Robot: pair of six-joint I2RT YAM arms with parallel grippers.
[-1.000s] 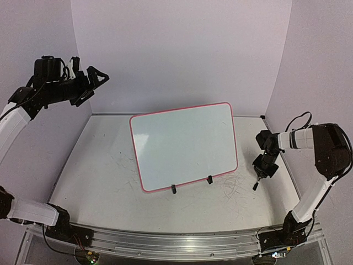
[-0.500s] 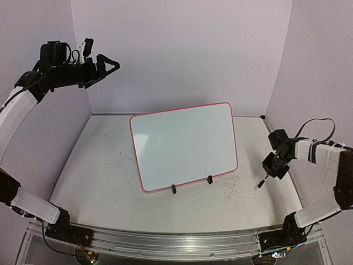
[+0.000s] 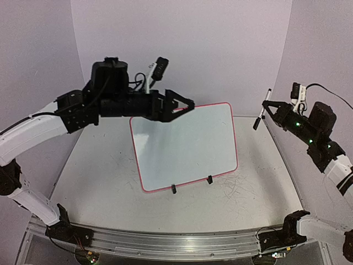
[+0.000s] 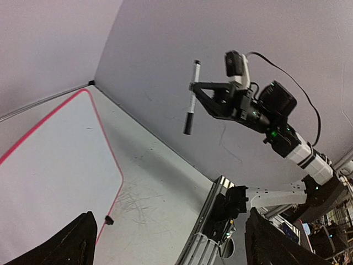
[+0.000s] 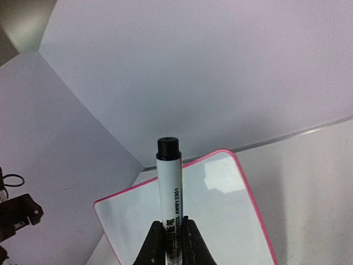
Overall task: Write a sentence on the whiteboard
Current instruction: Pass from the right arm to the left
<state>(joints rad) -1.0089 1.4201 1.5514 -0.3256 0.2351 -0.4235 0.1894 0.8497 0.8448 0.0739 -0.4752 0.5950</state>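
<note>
The whiteboard (image 3: 185, 146) leans upright on two black clip feet in the middle of the table, its red-rimmed face blank white; the sentence is not in view. My left gripper (image 3: 185, 105) hovers open over the board's top edge with nothing between its fingers, which show at the lower corners of the left wrist view, where the board (image 4: 52, 165) is at the left. High at the right, my right gripper (image 3: 267, 109) is shut on a white marker (image 3: 263, 107) with black ends, held nearly upright. The right wrist view has the marker (image 5: 169, 182) rising from the gripper (image 5: 170, 243) before the board (image 5: 220, 221). The left wrist view also catches the marker (image 4: 191, 96).
Faint grey scribble scratches (image 3: 234, 190) mark the tabletop right of the board's feet (image 3: 173, 189). Pale walls close in the back and both sides. An aluminium rail (image 3: 165, 240) with the arm bases runs along the near edge.
The left arm swung from the left wall to above the board's top edge. The right arm lifted the marker from the tabletop to high at the right.
</note>
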